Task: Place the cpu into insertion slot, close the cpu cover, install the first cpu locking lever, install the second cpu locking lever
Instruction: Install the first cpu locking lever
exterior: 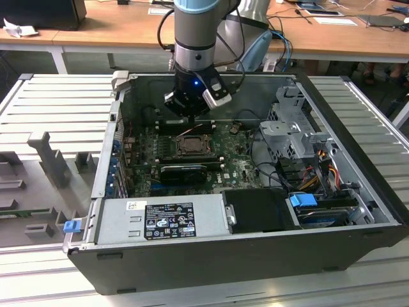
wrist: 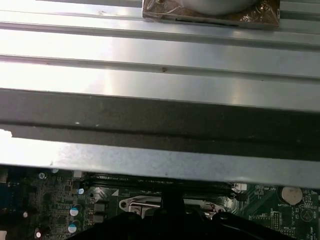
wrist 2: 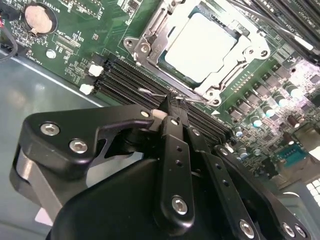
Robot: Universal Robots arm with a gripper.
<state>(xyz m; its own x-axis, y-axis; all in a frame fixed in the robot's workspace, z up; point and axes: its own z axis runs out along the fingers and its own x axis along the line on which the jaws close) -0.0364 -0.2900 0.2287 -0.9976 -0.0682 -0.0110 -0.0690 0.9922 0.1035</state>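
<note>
Fingers (wrist 2: 172, 125) of the gripper (wrist 2: 176, 107) are pressed together, tips down at a thin wire lever (wrist 2: 165, 95) along the near edge of the insertion slot (wrist 2: 150, 55); whether they actually pinch the wire I cannot tell. Cpu (wrist 2: 200, 47) lies flat in the slot, pale face up, with the cpu cover (wrist 2: 227, 65) closed down around it as a metal frame. Black memory slots (wrist 2: 125, 82) run just beside that socket edge, so little room there. Exterior view: the gripper (exterior: 185, 118) hangs low inside the open computer case (exterior: 255, 256), over the green motherboard (exterior: 236, 166) and just behind the socket (exterior: 190, 144). Case walls ring the board; a drive cage (exterior: 291, 128) stands toward the exterior view's right. First wrist view: the case's metal rim (wrist: 160, 162) sits close above the board.
</note>
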